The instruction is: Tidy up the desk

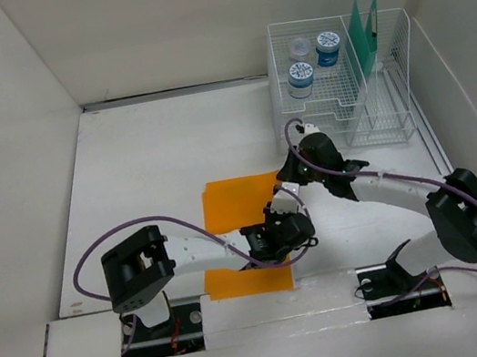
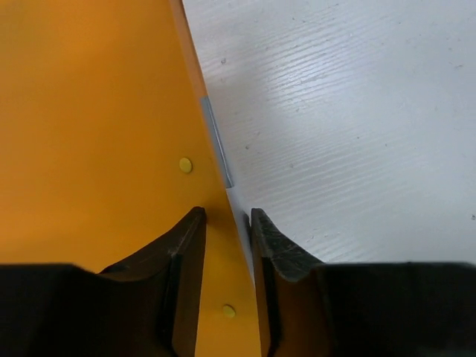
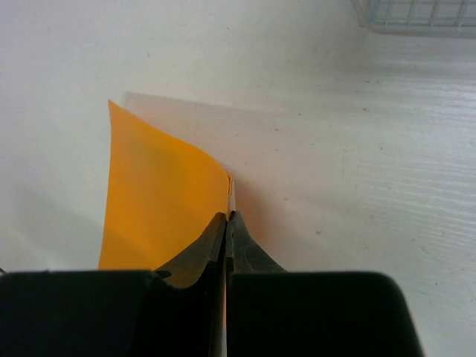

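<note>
Where the folder lies mid-bench, both arms reach in to its right edge; bench is the white top filling the floor between the white walls, under everything else; folder is orange, its near end at the bench's near edge, between the two arm bases. Right gripper is clamped on the folder's far right corner; sheet pinched thin between the fingers, raised off the bench there and curling. Left gripper sits nearer along the same edge; its fingers stand slightly apart, with the orange face, a yellow rivet and the folder's edge showing in the gap; whether they touch the folder I cannot tell. Silver strip runs along that edge. Wire rack in the far right corner; three jars in it, green sheets upright beside them.
</note>
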`<state>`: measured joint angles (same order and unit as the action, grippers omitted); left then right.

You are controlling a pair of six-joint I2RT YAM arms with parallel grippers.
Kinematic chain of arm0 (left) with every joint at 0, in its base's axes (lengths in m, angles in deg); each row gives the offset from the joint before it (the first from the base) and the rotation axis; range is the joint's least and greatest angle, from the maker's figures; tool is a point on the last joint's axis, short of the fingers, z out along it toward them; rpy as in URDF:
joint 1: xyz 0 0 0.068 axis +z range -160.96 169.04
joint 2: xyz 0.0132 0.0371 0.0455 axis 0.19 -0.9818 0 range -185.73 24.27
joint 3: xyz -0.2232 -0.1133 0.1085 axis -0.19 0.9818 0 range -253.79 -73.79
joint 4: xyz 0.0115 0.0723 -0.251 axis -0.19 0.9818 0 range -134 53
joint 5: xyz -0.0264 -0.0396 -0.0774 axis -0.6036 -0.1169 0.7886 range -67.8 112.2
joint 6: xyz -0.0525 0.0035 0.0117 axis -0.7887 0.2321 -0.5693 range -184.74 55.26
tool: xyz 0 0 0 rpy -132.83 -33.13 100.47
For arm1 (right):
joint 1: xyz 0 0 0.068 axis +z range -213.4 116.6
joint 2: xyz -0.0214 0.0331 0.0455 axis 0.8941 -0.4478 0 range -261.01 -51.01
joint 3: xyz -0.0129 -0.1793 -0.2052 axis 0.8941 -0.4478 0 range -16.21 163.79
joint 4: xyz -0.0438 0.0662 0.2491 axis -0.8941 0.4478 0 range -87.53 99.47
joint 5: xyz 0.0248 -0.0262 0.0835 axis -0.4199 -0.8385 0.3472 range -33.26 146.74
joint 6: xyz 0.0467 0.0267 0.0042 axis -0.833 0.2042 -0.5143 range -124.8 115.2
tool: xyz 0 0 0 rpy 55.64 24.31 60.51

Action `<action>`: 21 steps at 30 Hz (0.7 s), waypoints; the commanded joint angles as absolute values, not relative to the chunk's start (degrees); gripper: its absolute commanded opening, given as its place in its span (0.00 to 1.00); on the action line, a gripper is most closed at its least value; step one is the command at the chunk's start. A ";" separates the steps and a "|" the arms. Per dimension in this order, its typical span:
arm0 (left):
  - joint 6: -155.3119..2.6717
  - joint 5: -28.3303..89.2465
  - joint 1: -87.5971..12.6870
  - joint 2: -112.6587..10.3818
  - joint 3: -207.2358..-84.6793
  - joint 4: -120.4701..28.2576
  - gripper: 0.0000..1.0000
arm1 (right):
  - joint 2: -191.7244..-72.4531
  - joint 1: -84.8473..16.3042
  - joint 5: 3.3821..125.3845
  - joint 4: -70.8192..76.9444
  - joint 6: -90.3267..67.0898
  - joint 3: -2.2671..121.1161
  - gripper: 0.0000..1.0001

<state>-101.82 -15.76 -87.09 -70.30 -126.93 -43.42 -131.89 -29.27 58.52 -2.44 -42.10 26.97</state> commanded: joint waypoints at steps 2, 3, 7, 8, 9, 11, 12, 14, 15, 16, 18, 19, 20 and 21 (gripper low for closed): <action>-104.82 -20.43 -87.24 -72.06 -126.17 -40.22 0.08 | -127.65 -29.47 65.09 -6.50 -42.77 27.56 0.00; -104.91 -20.78 -87.24 -71.89 -126.00 -40.48 0.00 | -126.87 -29.99 65.00 -6.58 -42.77 27.39 0.00; -104.03 -20.61 -87.24 -69.70 -123.11 -43.37 0.00 | -125.54 -30.62 65.00 -6.32 -42.60 26.16 0.00; -103.51 -19.56 -87.24 -68.56 -121.96 -45.30 0.00 | -125.45 -31.22 65.27 -6.50 -42.60 25.89 0.00; -103.15 -18.77 -87.24 -65.76 -120.56 -47.15 0.00 | -125.45 -31.23 65.79 -6.58 -42.68 25.19 0.00; -102.27 -17.01 -87.24 -63.20 -116.52 -52.25 0.00 | -125.10 -31.75 66.15 -7.46 -42.68 24.31 0.00; -101.92 -16.48 -87.24 -61.27 -115.20 -53.74 0.00 | -125.10 -31.76 66.41 -7.73 -42.68 23.26 0.00; -101.04 -15.25 -87.24 -59.94 -112.73 -57.18 0.00 | -124.40 -31.76 66.50 -9.04 -42.68 22.03 0.12; -100.87 -14.64 -87.24 -59.24 -112.20 -57.88 0.00 | -124.05 -31.76 66.32 -9.66 -42.60 21.15 0.22; -100.69 -14.28 -87.24 -59.14 -111.50 -59.11 0.00 | -123.87 -31.76 66.24 -10.53 -42.68 19.49 0.36; -99.99 -13.14 -87.24 -59.40 -110.88 -60.34 0.00 | -123.52 -32.29 66.67 -11.59 -42.68 17.90 0.41; -99.72 -12.70 -87.24 -59.49 -110.18 -62.09 0.00 | -123.69 -32.29 66.93 -12.12 -42.68 16.41 0.47; -99.37 -11.56 -87.24 -59.67 -109.83 -62.89 0.00 | -123.78 -32.29 67.46 -13.60 -42.86 15.61 0.52; -99.37 -11.03 -86.55 -60.36 -109.48 -63.68 0.00 | -124.48 -32.29 68.34 -14.49 -43.12 14.91 0.60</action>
<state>-100.57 -13.70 -87.31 -60.07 -110.54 -58.79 -124.59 -31.96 65.69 -8.30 -42.93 16.67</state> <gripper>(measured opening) 0.005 0.572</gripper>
